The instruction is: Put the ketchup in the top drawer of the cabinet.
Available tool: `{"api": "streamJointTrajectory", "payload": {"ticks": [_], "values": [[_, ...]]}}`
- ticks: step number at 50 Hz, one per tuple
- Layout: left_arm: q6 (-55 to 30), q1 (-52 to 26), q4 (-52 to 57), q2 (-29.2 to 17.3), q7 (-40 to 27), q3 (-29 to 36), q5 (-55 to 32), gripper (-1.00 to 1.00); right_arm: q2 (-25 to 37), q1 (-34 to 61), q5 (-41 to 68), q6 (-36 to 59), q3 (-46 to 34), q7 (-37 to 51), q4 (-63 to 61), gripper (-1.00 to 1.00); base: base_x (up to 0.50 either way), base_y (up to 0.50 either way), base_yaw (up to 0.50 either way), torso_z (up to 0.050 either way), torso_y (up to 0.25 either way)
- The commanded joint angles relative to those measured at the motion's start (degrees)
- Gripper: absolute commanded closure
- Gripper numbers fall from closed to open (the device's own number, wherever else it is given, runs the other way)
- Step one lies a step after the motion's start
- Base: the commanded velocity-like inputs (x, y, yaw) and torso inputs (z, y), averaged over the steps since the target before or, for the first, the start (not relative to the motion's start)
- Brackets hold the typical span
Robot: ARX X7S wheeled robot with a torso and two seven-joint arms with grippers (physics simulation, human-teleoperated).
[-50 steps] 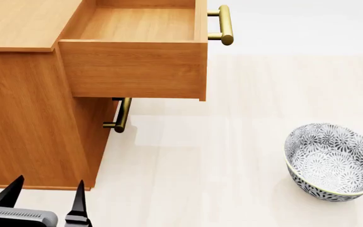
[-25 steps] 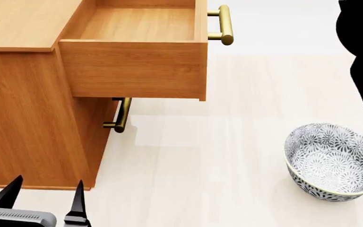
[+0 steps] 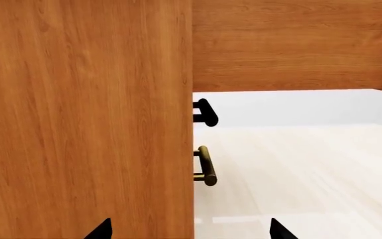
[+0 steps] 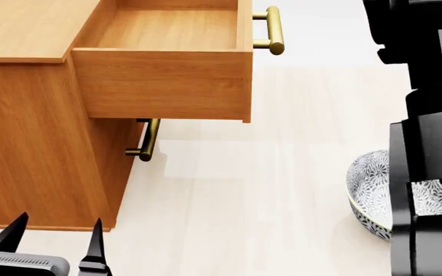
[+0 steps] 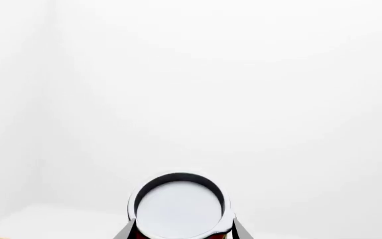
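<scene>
Light is bright, even and diffuse in all three views, with no visible source; renders are sharp, free of blur, grain or edge distortion; the pale floor [image 4: 282, 190] carries faint soft reflections rather than hard shadows; a dim shade lies beneath the open top drawer [image 4: 163, 80], darkening the cabinet [image 4: 29, 144] front around the lower handle [image 4: 148, 140]; the right wrist view is nearly washed out to white, the ketchup [image 5: 179, 209] lid glaring pale; the right arm [image 4: 432, 144] reads as flat black.
</scene>
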Motion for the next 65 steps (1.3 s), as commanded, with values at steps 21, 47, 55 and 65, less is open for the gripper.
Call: {"api": "streamJointTrajectory", "payload": {"ticks": [21,47,55,65], "values": [[0.6,-0.5,-1.3,0.0,-0.3,0.6,-0.3,-1.0,-12.2,9.6,-2.1,-8.6,-5.4,-11.7,21.4,1.0,0.0,0.0,0.0,0.0,0.0],[1.1,-1.1,-2.6,0.0,-0.5,1.1,-0.4,-1.0,-12.1,11.8,36.7,-4.9,-37.3,-23.1,20.8,1.0,0.0,0.0,0.0,0.0,0.0],[1.4,-1.1,-3.1,0.0,-0.5,1.3,-0.4,-1.0,-12.1,11.7,39.4,-4.9,-40.2,-23.2,21.1,1.0,0.0,0.0,0.0,0.0,0.0],[1.4,-1.3,-3.5,0.1,-0.5,1.5,-0.6,-1.0,-12.2,10.6,40.3,-2.6,-41.3,-21.8,21.4,1.0,0.0,0.0,0.0,0.0,0.0]]}}
